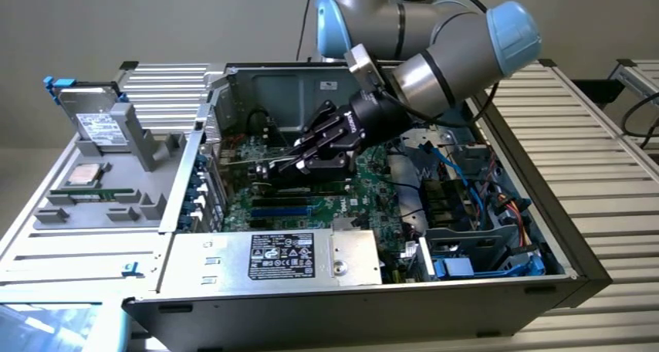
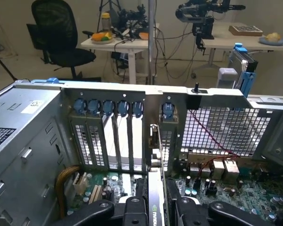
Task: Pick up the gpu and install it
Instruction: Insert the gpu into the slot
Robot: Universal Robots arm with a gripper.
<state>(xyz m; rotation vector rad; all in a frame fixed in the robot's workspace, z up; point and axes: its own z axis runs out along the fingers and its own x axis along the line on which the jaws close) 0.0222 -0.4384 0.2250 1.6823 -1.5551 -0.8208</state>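
Observation:
My gripper [image 1: 301, 165] reaches down into the open computer case [image 1: 515, 290], over the large green motherboard [image 1: 366, 209]. It is shut on the gpu [image 1: 309, 174], whose black cooler shows just below the fingers. In the wrist view the gpu [image 2: 155, 200] stands edge-on between the two black fingers [image 2: 132, 209] of the gripper [image 2: 155, 212]. Its silver bracket [image 2: 153, 141] points toward the case's rear slot panel [image 2: 108, 136], in line with an open slot beside the blue latches [image 2: 167, 110]. Whether the card's lower edge touches the motherboard socket is hidden.
A silver power supply [image 1: 278, 255] fills the case's near end. Blue and multicoloured cables [image 1: 458, 182] run along the exterior view's right of the motherboard. A grey parts holder [image 1: 103, 190] with a hard drive [image 1: 98, 128] stands at the exterior view's left. Slatted metal table [image 1: 587, 136] surrounds the case.

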